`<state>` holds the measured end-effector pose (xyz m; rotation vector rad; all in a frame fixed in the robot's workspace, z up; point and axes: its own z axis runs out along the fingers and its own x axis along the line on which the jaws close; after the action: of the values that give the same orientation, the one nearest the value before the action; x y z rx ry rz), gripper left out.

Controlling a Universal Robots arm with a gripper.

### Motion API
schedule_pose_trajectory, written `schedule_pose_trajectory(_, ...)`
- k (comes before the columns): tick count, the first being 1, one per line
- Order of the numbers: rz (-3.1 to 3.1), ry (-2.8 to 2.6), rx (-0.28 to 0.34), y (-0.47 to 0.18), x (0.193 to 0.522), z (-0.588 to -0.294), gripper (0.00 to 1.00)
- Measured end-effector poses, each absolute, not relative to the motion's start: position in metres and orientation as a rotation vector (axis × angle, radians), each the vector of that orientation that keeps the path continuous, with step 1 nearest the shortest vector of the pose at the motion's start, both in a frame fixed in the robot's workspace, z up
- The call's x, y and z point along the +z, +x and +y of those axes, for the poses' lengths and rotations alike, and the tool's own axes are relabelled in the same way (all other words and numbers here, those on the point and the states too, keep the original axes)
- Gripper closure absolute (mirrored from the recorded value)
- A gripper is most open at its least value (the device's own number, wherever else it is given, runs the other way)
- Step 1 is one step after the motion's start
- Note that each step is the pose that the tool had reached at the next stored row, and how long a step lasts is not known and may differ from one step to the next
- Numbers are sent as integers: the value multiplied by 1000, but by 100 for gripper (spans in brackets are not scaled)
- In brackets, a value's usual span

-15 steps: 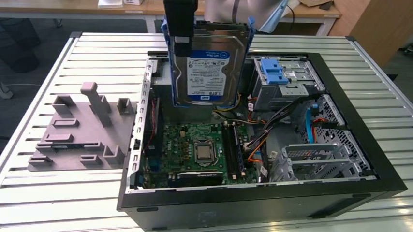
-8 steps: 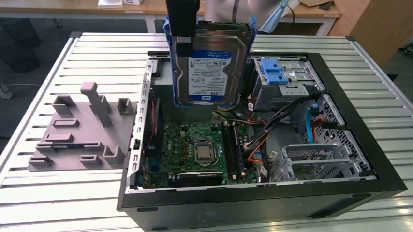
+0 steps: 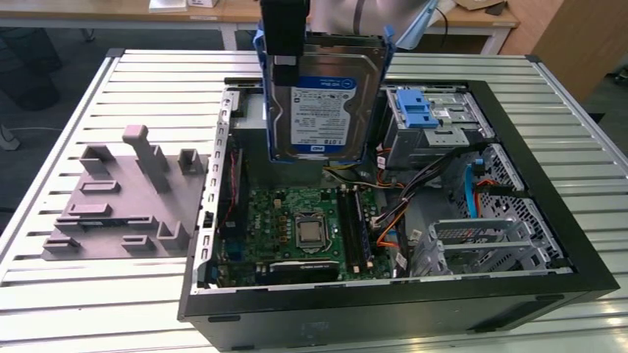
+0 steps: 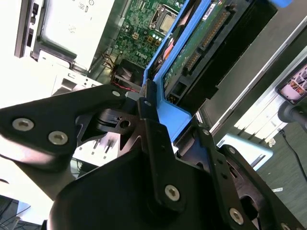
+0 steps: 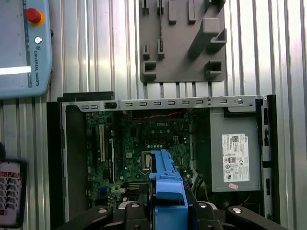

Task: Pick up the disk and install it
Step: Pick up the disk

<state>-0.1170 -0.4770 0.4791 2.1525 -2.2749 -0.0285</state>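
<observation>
My tool (image 4: 170, 120) is clamped narrow on the disk (image 3: 324, 103), its black fingers (image 4: 151, 124) pressing the blue carrier bracket from both sides, so the disk hangs upright and touches nothing else. It is lifted above the open computer case (image 3: 549, 220), with its white-and-blue label turned toward the exterior view and its silver body framed by the blue bracket. In the first wrist view I look straight down along the disk's blue edge (image 5: 165, 177) into the case, and that edge lines up over the motherboard (image 5: 144, 139), close to the processor socket (image 5: 145, 158). In the second wrist view the disk's (image 4: 201, 43) green circuit side and connector row show along its underside, with the case interior beyond. Inside the case, the motherboard covers the floor on one side; the grey power supply (image 5: 235, 153) with its white sticker sits in the corner beside it. The silver drive cage (image 3: 427, 121) with the blue latch stands in another corner of the case, and bundles of coloured cables run from it toward the middle. Outside the case, just beside the wall next to the motherboard, a grey fixture plate (image 3: 118, 198) with upright pegs and slots lies flat on the slatted metal tabletop (image 3: 98, 294). The case itself stands on that same tabletop.
</observation>
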Motion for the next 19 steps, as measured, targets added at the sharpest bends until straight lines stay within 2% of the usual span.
schedule_pose_trajectory(19, -2275, 2153, -28, -111, 479, -477, 63)
